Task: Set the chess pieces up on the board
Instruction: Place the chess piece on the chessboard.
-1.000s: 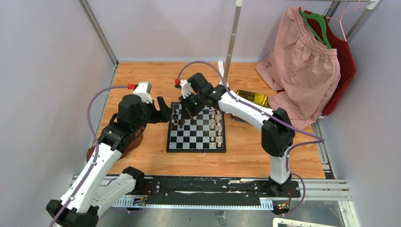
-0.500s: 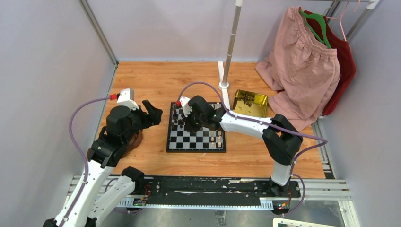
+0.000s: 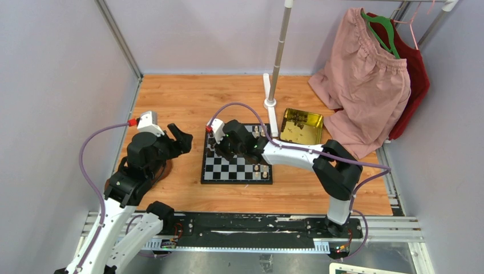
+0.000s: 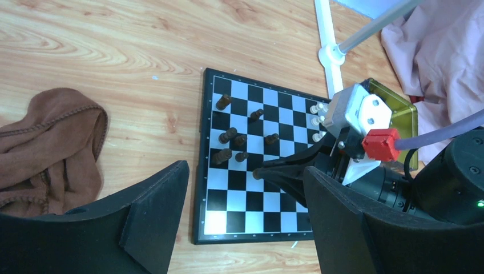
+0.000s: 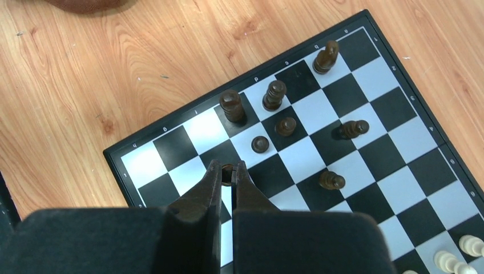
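Left empty, right held a piece!
On the left gripper the jaws stood spread, nothing between; the right gripper pinched a dark piece at its tips, the board directly below. Light, hard, tippy, likely; best held at its head.

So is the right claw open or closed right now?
Closed. In the wrist view the right gripper has its two fingers pinched on a dark chess piece over the board.

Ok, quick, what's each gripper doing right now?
Left gripper: open, holding nothing.
Right gripper: shut on a small dark brown chess piece.
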You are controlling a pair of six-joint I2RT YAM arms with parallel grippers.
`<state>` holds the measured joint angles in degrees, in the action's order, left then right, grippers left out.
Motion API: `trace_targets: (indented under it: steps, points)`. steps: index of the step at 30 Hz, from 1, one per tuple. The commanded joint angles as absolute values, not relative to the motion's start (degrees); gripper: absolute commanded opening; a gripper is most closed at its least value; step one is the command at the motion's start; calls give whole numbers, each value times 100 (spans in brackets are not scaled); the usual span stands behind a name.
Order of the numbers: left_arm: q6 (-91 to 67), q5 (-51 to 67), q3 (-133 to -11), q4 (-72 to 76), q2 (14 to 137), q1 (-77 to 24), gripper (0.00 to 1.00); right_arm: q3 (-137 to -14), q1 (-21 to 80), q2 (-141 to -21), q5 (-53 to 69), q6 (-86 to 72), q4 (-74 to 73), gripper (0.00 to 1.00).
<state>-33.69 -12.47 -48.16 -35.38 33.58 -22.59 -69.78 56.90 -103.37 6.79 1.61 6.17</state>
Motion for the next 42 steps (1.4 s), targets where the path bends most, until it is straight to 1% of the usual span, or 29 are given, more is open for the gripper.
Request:
trace_targets:
  steps: [1,39,42]
  points:
    - [-3460,-1397,-4799,-3543,3290,-2233,79,-7011,5839,-10581,526,324,862,0]
    - [-3419,-1486,-4746,-3421,3437,-2232,78,-7163,5907,-11220,795,367,1012,0]
    - [-3402,-1479,-4755,-3411,3492,-2232,79,-7163,5906,-11210,785,382,957,6]
